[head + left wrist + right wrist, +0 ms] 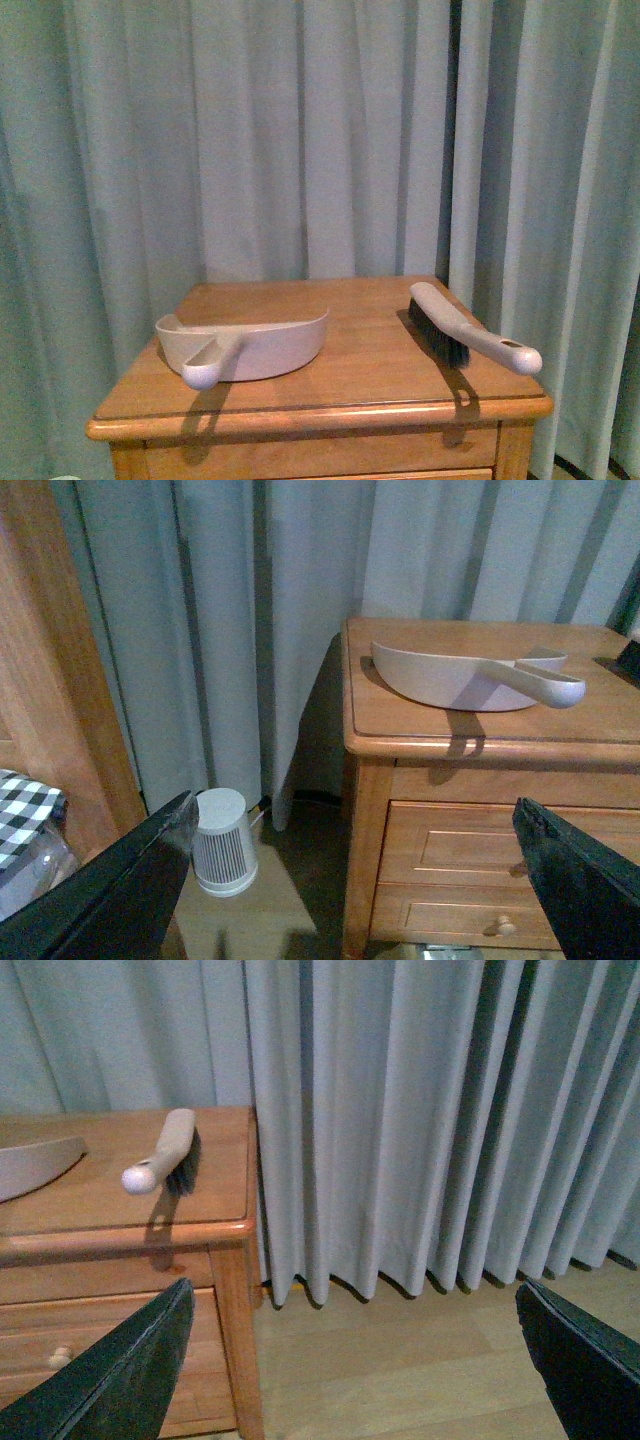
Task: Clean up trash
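a pinkish-beige plastic dustpan and a beige hand brush with black bristles are laid well apart on the brown wooden desk. the left tool and right tool are held wide apart, empty. where the crumpled white trash lies cannot be told.

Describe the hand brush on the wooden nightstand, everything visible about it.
The brush is a long, slim hand brush with a pale beige back that looks like smooth plastic, and dark bristles along the half farther from the robot. The bare handle half ends in a rounded knob with a small slot near it. It lies diagonally on the right side of the nightstand, handle end toward the front right corner. It is apart from the dustpan, and nothing else touches it.
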### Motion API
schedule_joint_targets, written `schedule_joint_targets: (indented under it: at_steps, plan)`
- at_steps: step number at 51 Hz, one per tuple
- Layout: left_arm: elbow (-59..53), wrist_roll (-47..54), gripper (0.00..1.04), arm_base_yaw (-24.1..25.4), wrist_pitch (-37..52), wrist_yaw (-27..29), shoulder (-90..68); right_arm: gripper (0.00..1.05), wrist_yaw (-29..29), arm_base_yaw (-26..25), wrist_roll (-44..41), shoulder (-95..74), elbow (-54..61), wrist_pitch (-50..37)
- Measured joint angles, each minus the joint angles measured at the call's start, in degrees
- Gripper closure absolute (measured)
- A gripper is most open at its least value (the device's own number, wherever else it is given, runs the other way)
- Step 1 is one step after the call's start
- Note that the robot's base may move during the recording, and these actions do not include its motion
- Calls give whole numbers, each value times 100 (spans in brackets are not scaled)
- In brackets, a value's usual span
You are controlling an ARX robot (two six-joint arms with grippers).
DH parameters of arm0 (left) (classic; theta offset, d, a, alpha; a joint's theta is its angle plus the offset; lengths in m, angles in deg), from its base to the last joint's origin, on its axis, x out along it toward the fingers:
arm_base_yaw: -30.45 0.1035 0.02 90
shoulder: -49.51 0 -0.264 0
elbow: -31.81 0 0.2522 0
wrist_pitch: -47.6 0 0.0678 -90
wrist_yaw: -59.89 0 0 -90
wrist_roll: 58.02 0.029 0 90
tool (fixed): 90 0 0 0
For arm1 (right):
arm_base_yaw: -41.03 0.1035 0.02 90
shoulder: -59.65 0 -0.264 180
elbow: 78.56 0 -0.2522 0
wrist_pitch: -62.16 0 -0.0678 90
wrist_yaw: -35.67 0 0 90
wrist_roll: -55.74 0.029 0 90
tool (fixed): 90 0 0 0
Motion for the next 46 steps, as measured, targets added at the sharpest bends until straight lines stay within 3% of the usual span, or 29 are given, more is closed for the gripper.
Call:
schedule_joint_targets:
  at_steps: [46]
  plan:
    - [0,0,8,0,2,0,0,7,0,0,0,-2,0,0]
